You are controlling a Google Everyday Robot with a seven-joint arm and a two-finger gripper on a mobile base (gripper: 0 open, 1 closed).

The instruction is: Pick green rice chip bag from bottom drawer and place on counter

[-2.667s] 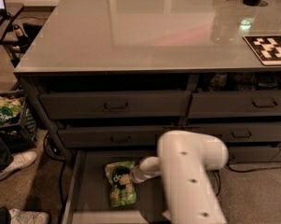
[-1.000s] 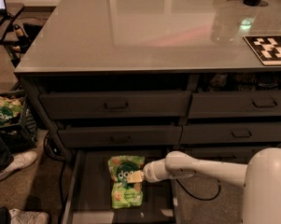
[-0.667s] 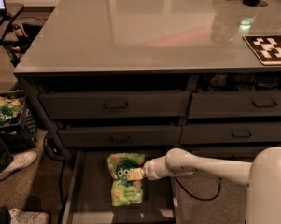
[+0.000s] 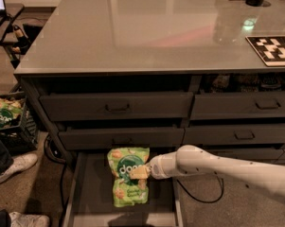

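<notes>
The green rice chip bag (image 4: 125, 166) hangs over the open bottom drawer (image 4: 87, 193), its dark green logo facing me and its lower end over the drawer floor. My gripper (image 4: 140, 172) reaches in from the right on a white arm and is shut on the bag's right edge at mid-height. The glossy light grey counter (image 4: 132, 32) spans the top of the cabinet above.
Closed grey drawers with pull handles (image 4: 117, 107) sit above the open one. A black crate of green bags (image 4: 4, 119) stands on the floor at left, beside a person's shoe (image 4: 12, 165). A black-and-white patterned board (image 4: 273, 48) lies on the counter's right side.
My arm has stretched out from the right. The bag has moved up and toward the drawer's back in my gripper since the earliest frame. It has kept rising over the last second.
</notes>
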